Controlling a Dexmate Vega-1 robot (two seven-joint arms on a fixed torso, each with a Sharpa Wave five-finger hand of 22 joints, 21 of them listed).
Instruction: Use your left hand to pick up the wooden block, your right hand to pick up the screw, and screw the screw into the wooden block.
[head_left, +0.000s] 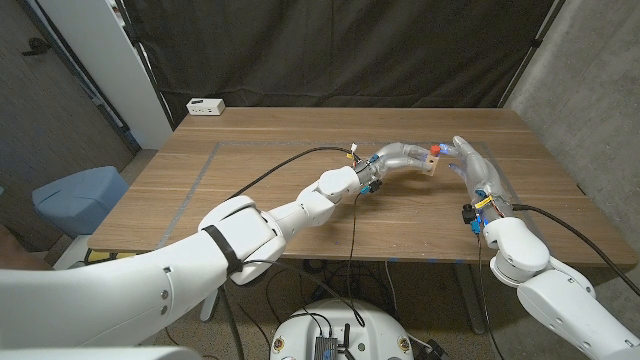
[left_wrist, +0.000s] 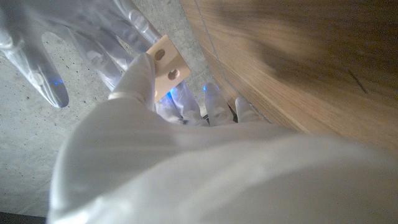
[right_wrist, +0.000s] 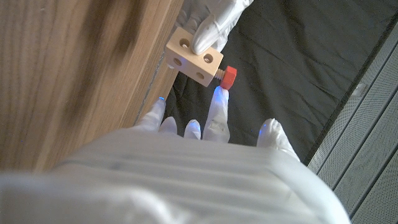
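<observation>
Left robot hand (head_left: 400, 156) grips the wooden block (head_left: 431, 164), its screw (head_left: 435, 149) by the open right robot hand (head_left: 478, 168).

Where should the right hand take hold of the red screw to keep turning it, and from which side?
By its red head, the only part clear of the wooden block. The screw sticks out of the block's end face, opposite the left hand, so the right hand should approach from that free end.

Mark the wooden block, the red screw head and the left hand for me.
wooden block (right_wrist: 194, 57), right wrist view, on its holed side face.
red screw head (right_wrist: 229, 77), right wrist view, middle of the head.
left hand (head_left: 398, 158), head view, back of the hand holding the block.
</observation>
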